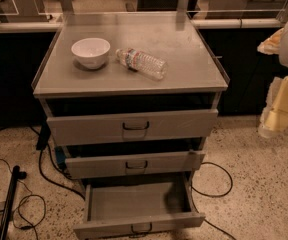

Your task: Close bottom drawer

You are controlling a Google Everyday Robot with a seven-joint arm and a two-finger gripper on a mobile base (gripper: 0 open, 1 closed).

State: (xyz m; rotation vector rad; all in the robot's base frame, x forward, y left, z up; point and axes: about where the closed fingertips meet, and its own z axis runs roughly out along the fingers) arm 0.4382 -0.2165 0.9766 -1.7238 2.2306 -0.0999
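Below the cabinet's front edge, the bottom drawer sticks far out, so it needs a push. Past the right edge hangs the gripper, well apart; it is fully open.

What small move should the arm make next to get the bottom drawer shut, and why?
Probably bring the gripper down and across toward the front panel of the bottom drawer. That drawer stands pulled well out, its tray exposed, while the gripper hangs at the view's right edge, higher than the drawer and clear of it.
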